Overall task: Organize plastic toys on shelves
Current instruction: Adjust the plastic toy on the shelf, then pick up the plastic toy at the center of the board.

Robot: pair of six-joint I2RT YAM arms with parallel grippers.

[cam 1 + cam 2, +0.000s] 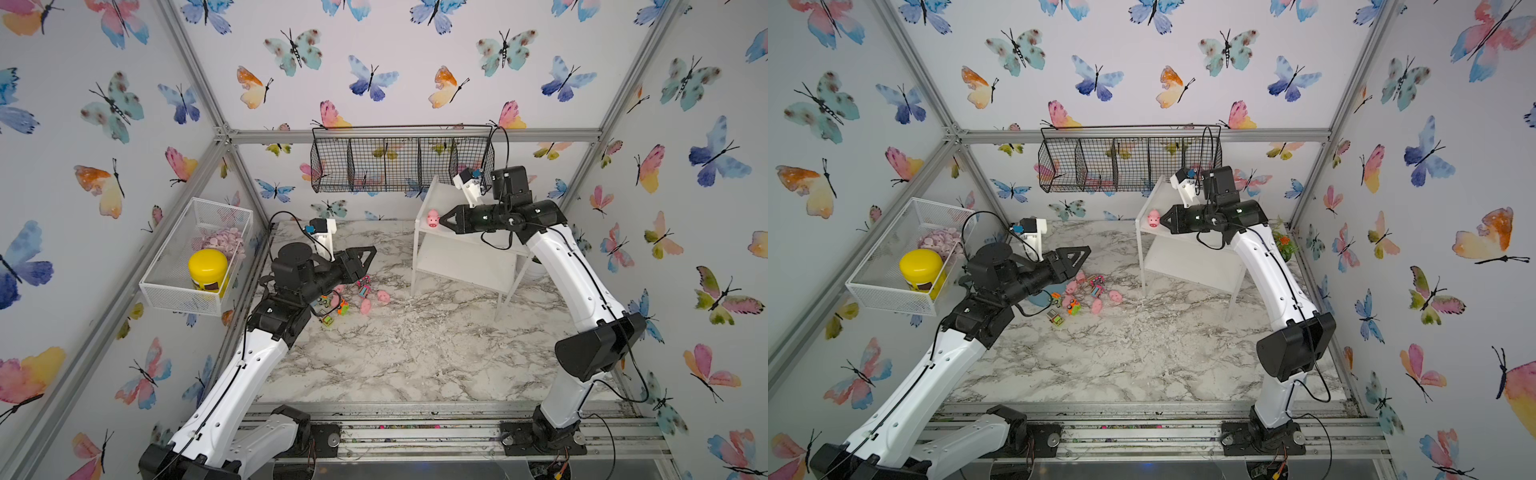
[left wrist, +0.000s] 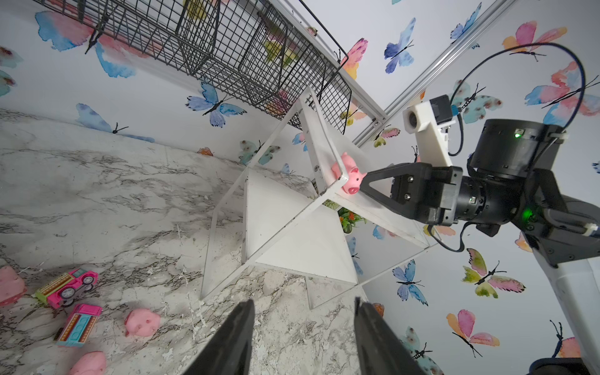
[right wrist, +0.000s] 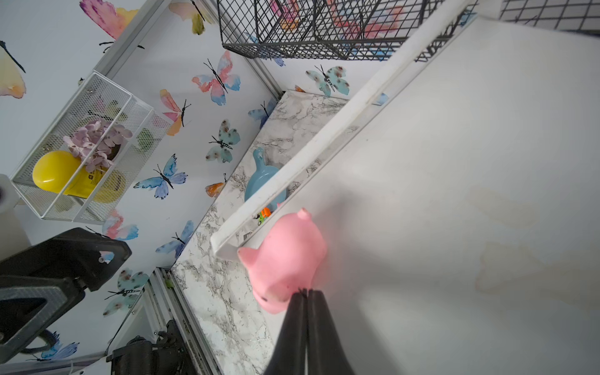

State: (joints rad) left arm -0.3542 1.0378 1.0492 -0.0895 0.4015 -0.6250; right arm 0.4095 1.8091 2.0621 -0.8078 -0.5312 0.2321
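Note:
One pink pig (image 1: 433, 217) (image 1: 1153, 218) stands at the left corner of the shelves' top board (image 3: 454, 162), against its raised side lip. My right gripper (image 1: 441, 219) (image 3: 305, 290) is shut, tips together and touching the side of the pig's head, nothing between them. The white shelves (image 1: 465, 262) (image 2: 292, 233) stand at the back right of the marble table. Loose pigs (image 1: 365, 306) (image 2: 143, 321) and small trucks (image 1: 363, 286) (image 2: 66, 287) lie in a cluster on the table at left. My left gripper (image 1: 372, 253) (image 2: 303, 305) hovers over that cluster, open and empty.
A black wire basket (image 1: 399, 162) hangs on the back wall just above the shelves. A white mesh basket (image 1: 195, 257) with a yellow jar (image 1: 208, 268) hangs on the left wall. A blue pan-shaped dish (image 3: 263, 181) lies beside the toys. A small plant (image 1: 1283, 243) stands behind the shelves.

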